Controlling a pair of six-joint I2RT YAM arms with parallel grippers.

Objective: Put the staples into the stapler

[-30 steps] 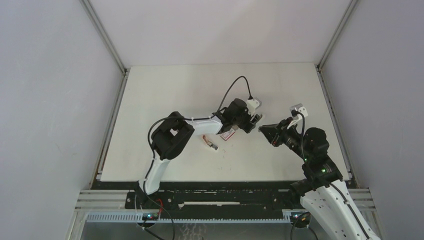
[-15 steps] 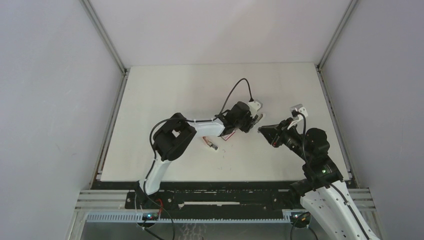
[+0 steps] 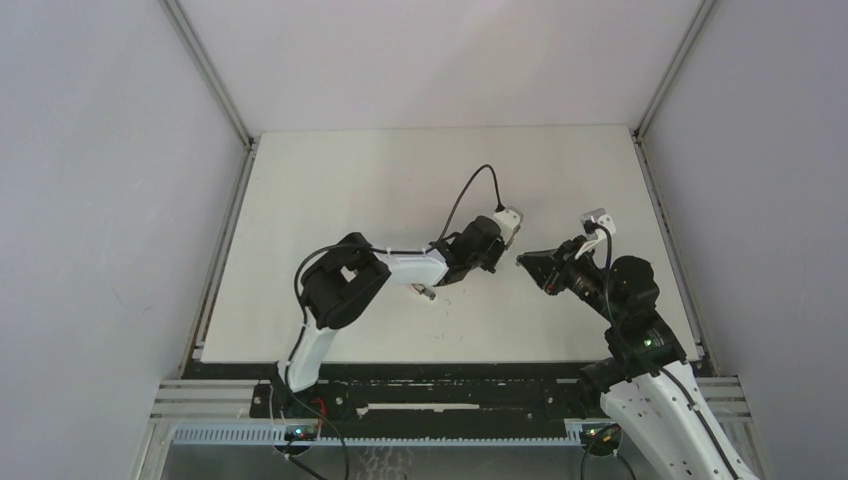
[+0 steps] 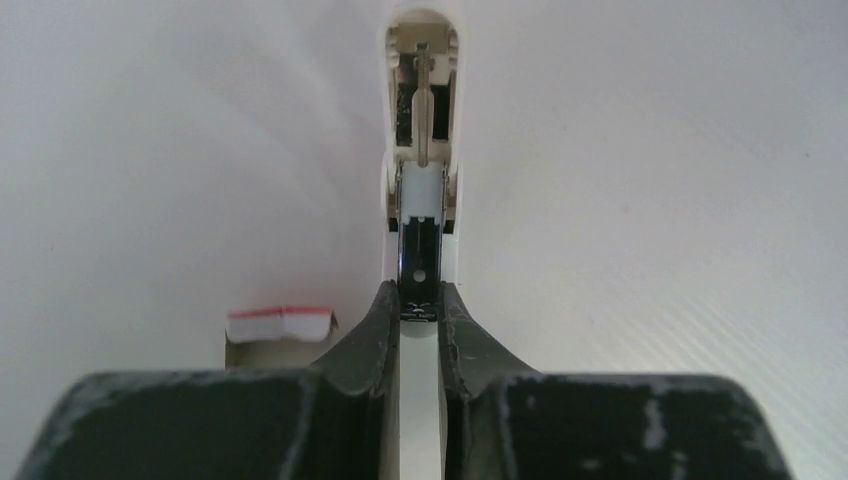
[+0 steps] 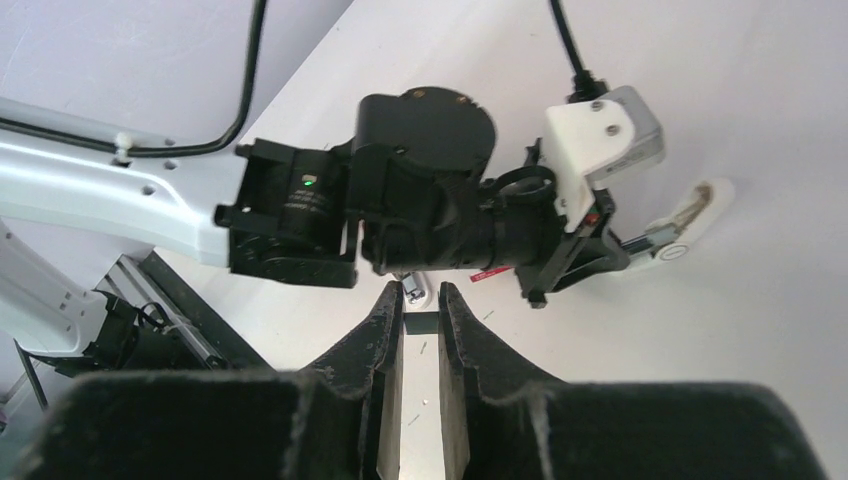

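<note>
The stapler (image 4: 422, 150) is white and lies opened out, its metal channel running straight away from my left gripper (image 4: 420, 305). That gripper is shut on the channel's near end. The staples (image 4: 280, 325), a pink-red and white box, lie just left of its fingers; a red edge of the staples (image 5: 488, 274) shows under the left wrist in the right wrist view. My right gripper (image 5: 421, 300) hangs a little right of the left one, pinching a thin dark strip (image 5: 421, 323) between its fingertips. From above, the left gripper (image 3: 493, 256) and right gripper (image 3: 523, 260) nearly face each other.
A tiny pink-and-white clip-like thing (image 3: 427, 291) lies on the white table (image 3: 350, 180) under the left forearm. A black cable (image 3: 470, 195) loops up from the left wrist. Metal frame posts and grey walls border the table on both sides.
My left gripper has barely moved and its jaws have gone from wide open to shut on the stapler. The right arm has not moved.
</note>
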